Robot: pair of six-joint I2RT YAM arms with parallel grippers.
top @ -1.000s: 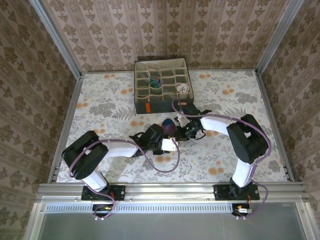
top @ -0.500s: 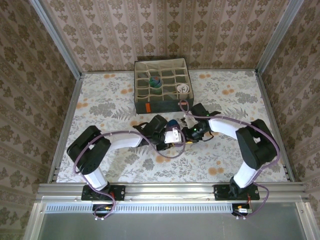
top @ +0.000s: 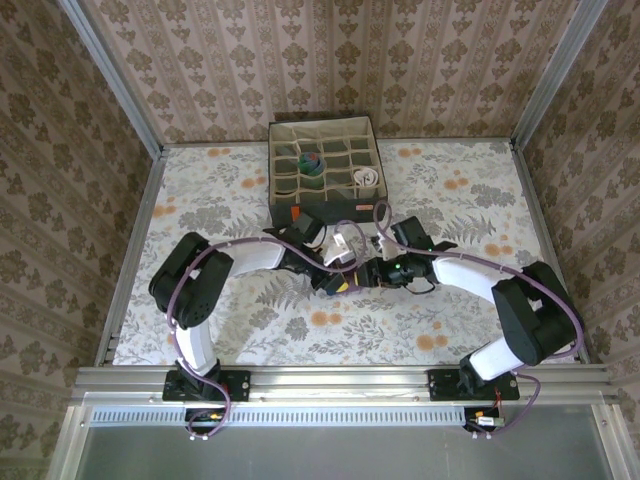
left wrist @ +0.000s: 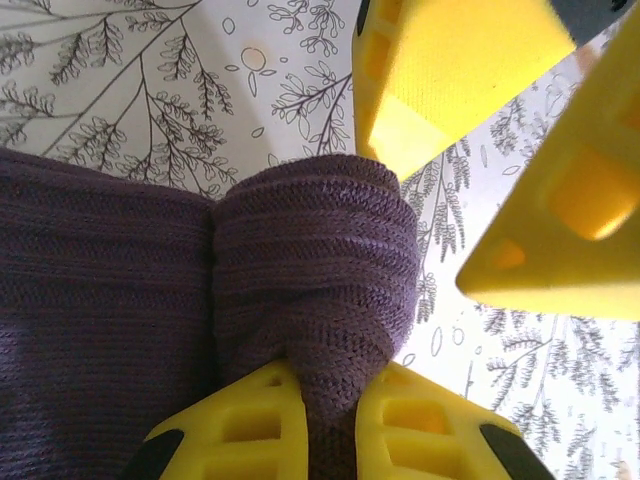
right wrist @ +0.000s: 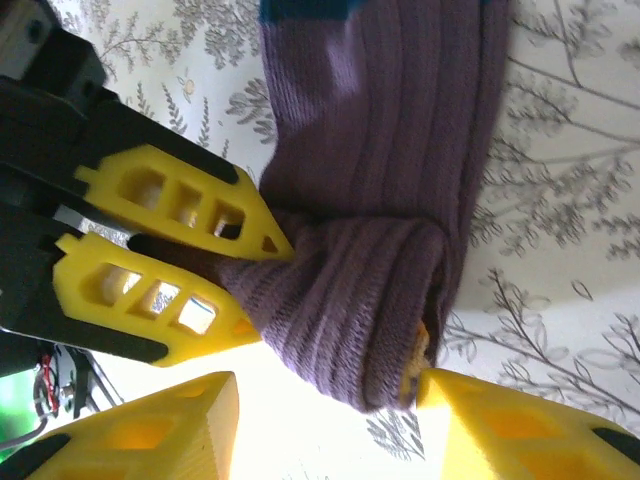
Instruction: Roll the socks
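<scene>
- The flowered table (top: 200, 200) looks unchanged, and the grey box (top: 325, 212) at its far side holds a rolled blue-green sock (top: 311, 165) and a rolled white sock (top: 367, 178) in separate compartments
- Over the last second both grippers have risen a little, barely moving across the table, and they meet mid-table
- The purple sock (right wrist: 380, 200) lies on the cloth between them, one end flat and the other doubled into a thick wad, so I'd call it partly rolled
- The left gripper (left wrist: 325, 400) has tightened and now pinches that wad
- The right gripper (right wrist: 330, 395) has just let go, with its fingers standing apart on either side of the roll's end
- It reads to me as a handover, freeing the right gripper to re-take the sock for the next turn
</scene>
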